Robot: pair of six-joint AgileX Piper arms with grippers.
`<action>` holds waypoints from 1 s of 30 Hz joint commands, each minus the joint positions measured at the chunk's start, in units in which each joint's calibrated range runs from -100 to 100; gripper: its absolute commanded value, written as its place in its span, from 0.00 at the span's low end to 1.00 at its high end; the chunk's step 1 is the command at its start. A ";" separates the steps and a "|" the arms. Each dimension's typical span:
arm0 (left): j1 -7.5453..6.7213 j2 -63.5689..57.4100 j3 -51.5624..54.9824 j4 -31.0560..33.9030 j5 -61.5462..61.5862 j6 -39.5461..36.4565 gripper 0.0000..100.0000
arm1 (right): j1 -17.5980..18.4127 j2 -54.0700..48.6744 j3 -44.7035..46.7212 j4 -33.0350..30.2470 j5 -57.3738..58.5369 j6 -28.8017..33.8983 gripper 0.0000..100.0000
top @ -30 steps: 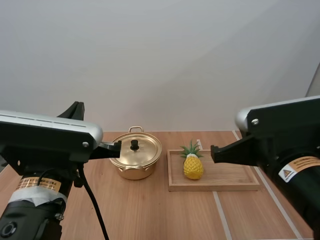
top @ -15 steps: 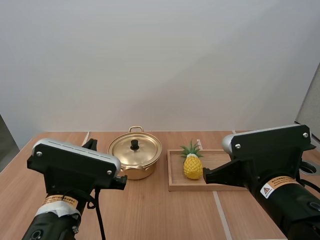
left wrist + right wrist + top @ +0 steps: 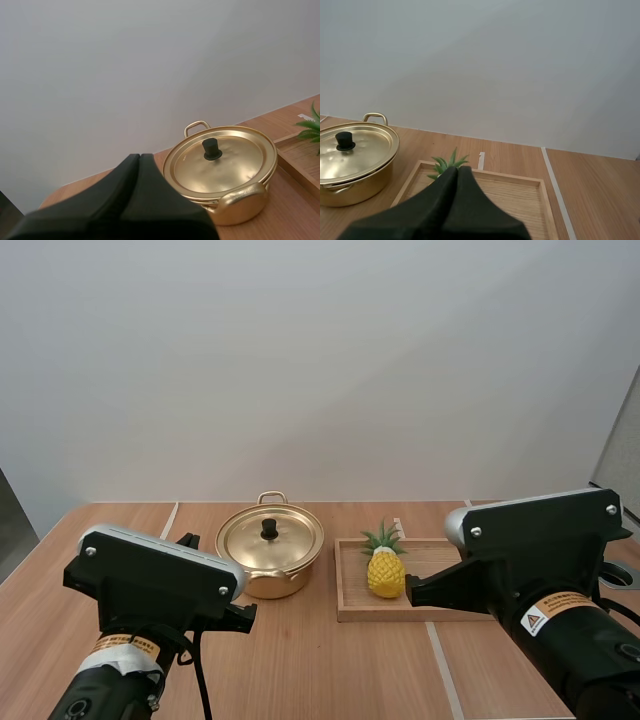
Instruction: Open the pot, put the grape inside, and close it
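A gold pot [image 3: 270,558] stands on the wooden table with its lid on, a black knob [image 3: 269,528] at the lid's centre. To its right a yellow toy pineapple [image 3: 386,573] lies on its side at the left end of a wooden tray [image 3: 350,592]. No grapes are visible. My left gripper [image 3: 140,156] is shut on nothing and sits short of the pot [image 3: 220,170], on the near left. My right gripper [image 3: 457,169] is shut too, in front of the tray [image 3: 520,192], and hides the pineapple's body below its green leaves [image 3: 447,162] from the right wrist camera only.
White tape lines [image 3: 440,660] run across the table, one just right of the tray. Both arm bodies [image 3: 150,580] [image 3: 540,540] fill the near foreground. Open table lies between the pot and the arms.
Both arms have dropped lower and drawn back from a second ago, uncovering the pot and tray. The left arm sank a little more in the last half second. Pot and pineapple stayed put.
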 commanded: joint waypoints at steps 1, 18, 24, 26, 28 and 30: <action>0.10 -0.30 0.16 -0.01 0.06 -0.04 0.00 | -0.20 -0.35 0.88 0.64 -1.57 -0.51 0.00; 0.10 -0.30 2.50 -0.01 4.38 -0.04 0.00 | -2.31 -0.35 14.84 6.53 -17.39 -0.51 0.00; 0.10 -0.30 2.50 -0.01 4.38 -0.04 0.00 | -2.31 -0.35 16.48 5.33 -19.91 -0.51 0.00; 0.10 -0.30 2.50 -0.01 4.38 -0.04 0.00 | -2.31 -0.35 16.48 3.82 -20.08 -0.51 0.00; 0.10 -0.30 2.50 -0.01 5.46 -0.04 0.00 | -2.31 -0.35 16.48 2.87 -18.64 -0.51 0.00; 0.10 -0.30 2.50 -0.01 8.67 -0.04 0.00 | -2.31 -0.35 16.48 2.76 -15.80 -0.51 0.00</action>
